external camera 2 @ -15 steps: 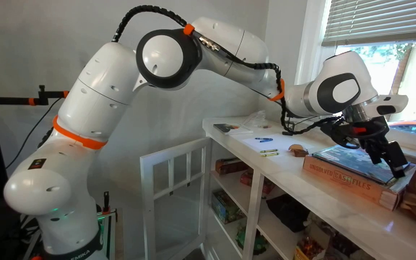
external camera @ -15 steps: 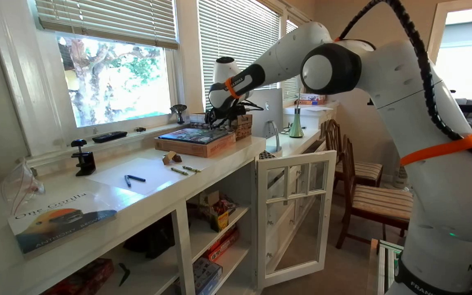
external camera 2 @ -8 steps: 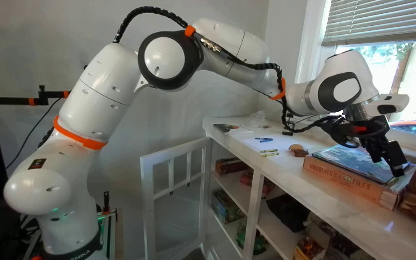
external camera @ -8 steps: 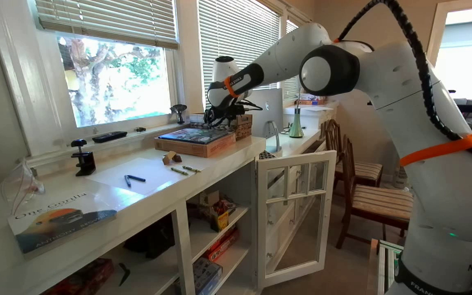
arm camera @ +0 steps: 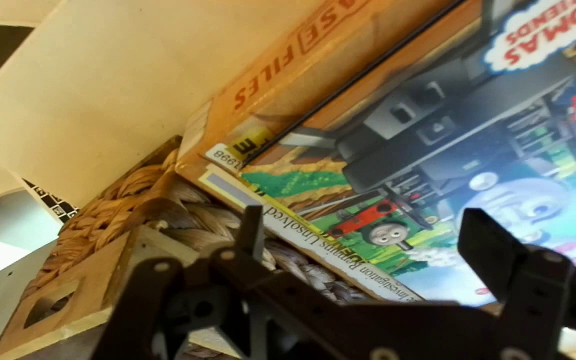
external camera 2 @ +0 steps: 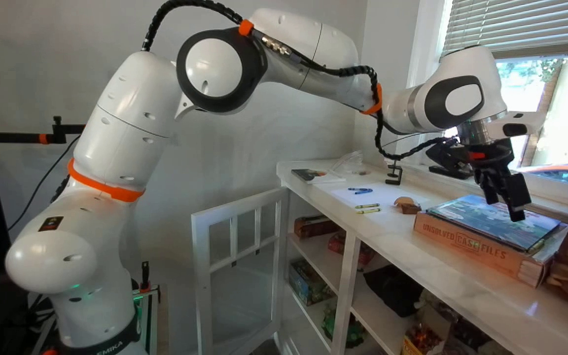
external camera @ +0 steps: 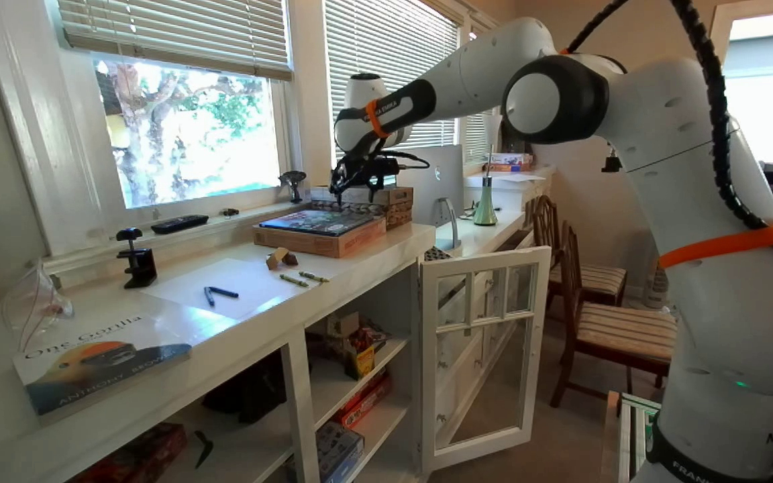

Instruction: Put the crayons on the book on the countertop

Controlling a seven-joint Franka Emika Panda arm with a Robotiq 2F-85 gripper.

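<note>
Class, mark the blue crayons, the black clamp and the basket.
Blue crayons [external camera: 225, 292], in an exterior view, on one crayon's side.
Black clamp [external camera: 145, 268], in an exterior view, on its lower body.
Basket [arm camera: 103, 217], in the wrist view, on its woven side.

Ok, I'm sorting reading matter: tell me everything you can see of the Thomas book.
The Thomas book is thin, rectangular and closed, its glossy-looking cover showing trains, largely blue and grey, with a red title partly cut off in the wrist view. It lies flat on the orange box; the open gripper hovers over it, apparently clear.
</note>
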